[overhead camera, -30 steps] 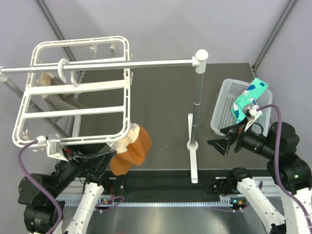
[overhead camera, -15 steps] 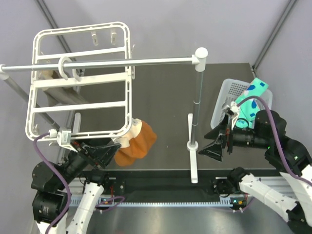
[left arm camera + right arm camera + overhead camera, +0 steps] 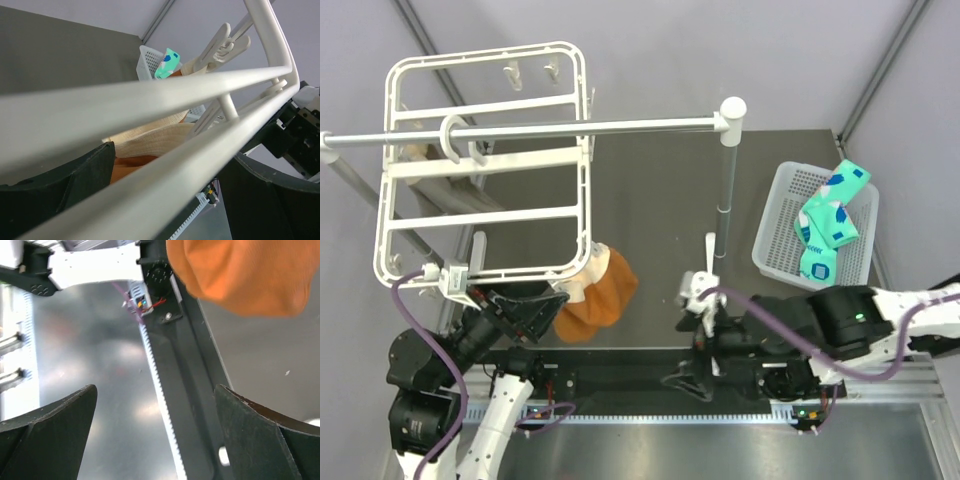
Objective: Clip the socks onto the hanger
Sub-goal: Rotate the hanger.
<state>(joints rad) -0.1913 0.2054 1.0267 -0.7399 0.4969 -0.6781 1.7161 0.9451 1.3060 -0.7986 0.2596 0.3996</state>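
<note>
Swinging away from the basket, the right arm has crossed to the near middle of the table since half a second ago, while the socks stay behind.

From the top camera, the teal-green fabric socks with blue and white patches [image 3: 830, 225] lie in the white perforated plastic basket [image 3: 772, 230] at the far right. None is on the large white plastic rectangular hanger [image 3: 480, 215], which hangs by its hook from the grey metal rail [image 3: 620, 127]. Orange socks with beige ribbed cuffs [image 3: 582, 283] dangle at its near right corner, and a grey-brown one at its left. So the socks are now split between the hanger and the basket. The right gripper [image 3: 690, 375] is held well up near the table edge. The left gripper [image 3: 525, 314] reaches up under the hanger's near rail.

From the left wrist, the left gripper [image 3: 170, 200] has its dark fingers [image 3: 65, 185] spread wide, the hanger's bars running between them without visible pinching. The basket and socks show far beyond.

From the right wrist, the right gripper [image 3: 155, 430] is spread and empty, facing the orange socks.
</note>
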